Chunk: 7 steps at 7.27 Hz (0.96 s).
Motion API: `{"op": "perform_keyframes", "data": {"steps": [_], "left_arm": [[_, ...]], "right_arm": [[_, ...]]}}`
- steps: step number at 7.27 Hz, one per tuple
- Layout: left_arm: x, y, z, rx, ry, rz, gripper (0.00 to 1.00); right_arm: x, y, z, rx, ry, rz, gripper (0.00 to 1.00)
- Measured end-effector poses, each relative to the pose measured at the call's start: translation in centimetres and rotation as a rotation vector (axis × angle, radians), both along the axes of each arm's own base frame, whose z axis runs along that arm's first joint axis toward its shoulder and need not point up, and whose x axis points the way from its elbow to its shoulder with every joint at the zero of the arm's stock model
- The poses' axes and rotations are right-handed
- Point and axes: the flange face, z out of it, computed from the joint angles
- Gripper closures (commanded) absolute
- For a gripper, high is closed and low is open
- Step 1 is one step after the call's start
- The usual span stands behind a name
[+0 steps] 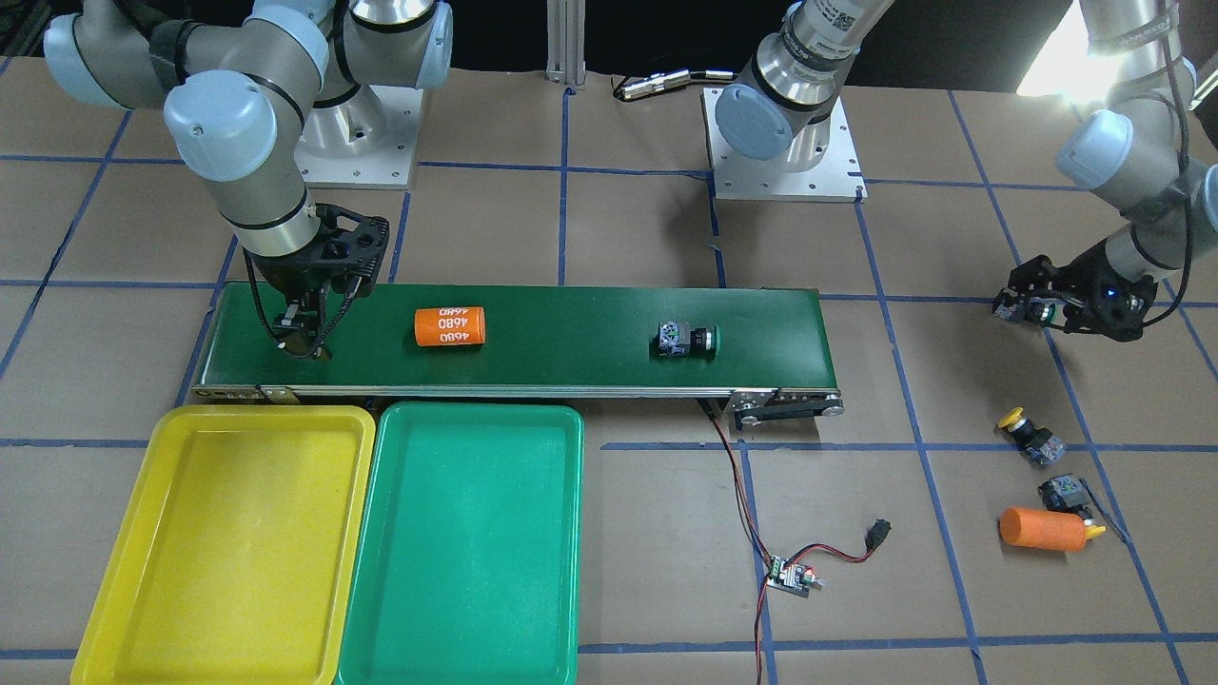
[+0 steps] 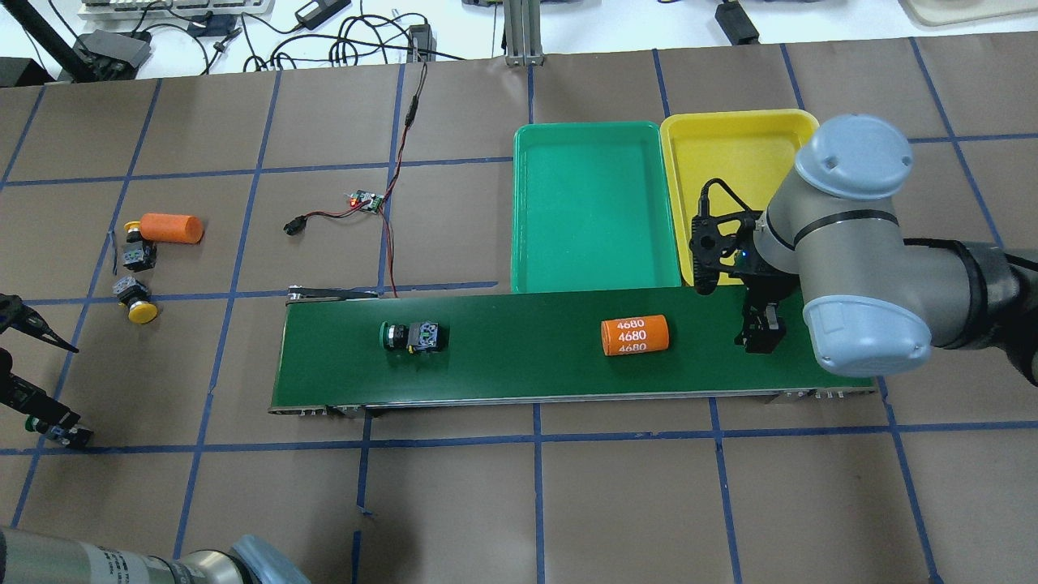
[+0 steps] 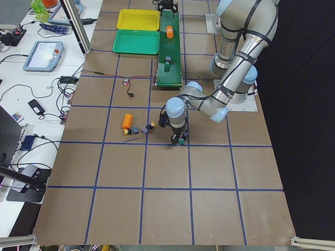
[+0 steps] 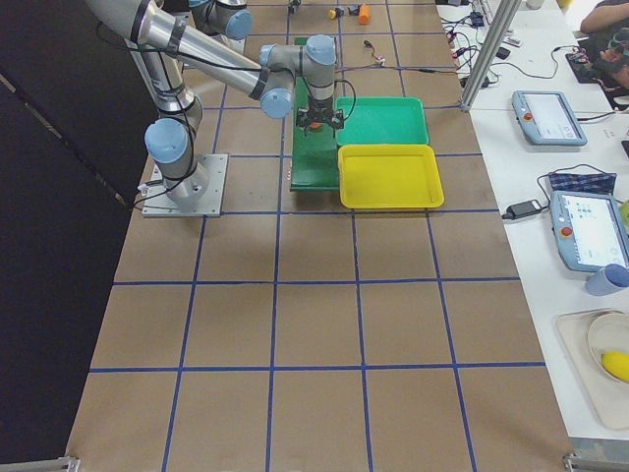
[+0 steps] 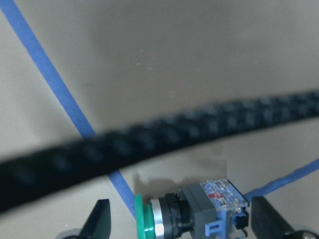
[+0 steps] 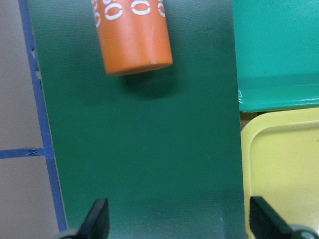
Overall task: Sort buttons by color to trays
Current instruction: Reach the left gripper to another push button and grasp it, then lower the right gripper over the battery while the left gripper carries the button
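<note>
1. First green button [image 1: 685, 340]: lies on its side on the belt [image 1: 571, 333], toward the end away from the trays.
2. Second green button [image 5: 189, 216]: off the belt, beyond that same end, on its side between the fingers of the left end effector [image 5: 180, 225]. This end effector is spread wide. One finger is at the button's body, and the other stands clear of the cap.
3. First yellow button [image 1: 1030, 434] and second yellow button [image 1: 1070, 499]: on the desk [image 1: 666, 219], beyond the same belt end, near each other. The second lies just beside an orange cylinder [image 1: 1042, 529].
4. Yellow tray [image 1: 124, 571] and green tray [image 1: 466, 571]: side by side along the belt's long edge, on the side away from the robot. The yellow tray is at the belt's end.
5. Right end effector [image 1: 304, 344]: over the belt at the tray end, fingers apart, holding nothing.
6. Belt cylinder [image 1: 450, 326]: on the belt, between the right end effector and the first green button.
</note>
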Motion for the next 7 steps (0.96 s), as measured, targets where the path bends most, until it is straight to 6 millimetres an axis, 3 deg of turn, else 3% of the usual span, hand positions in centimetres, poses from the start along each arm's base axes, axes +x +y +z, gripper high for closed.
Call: {"op": "perform_keyframes", "data": {"steps": [6,7], "left_arm": [[-1.1,1.4,-1.7,0.060,0.000,0.036,0.00],[-1.1,1.5,-1.8,0.070,-0.005,0.035,0.11]], "right_arm": [[0.3,2.4,-2.8,0.063,-0.005,0.006,0.00],[0.3,2.4,-2.8,0.058,-0.004,0.006,0.00]]}}
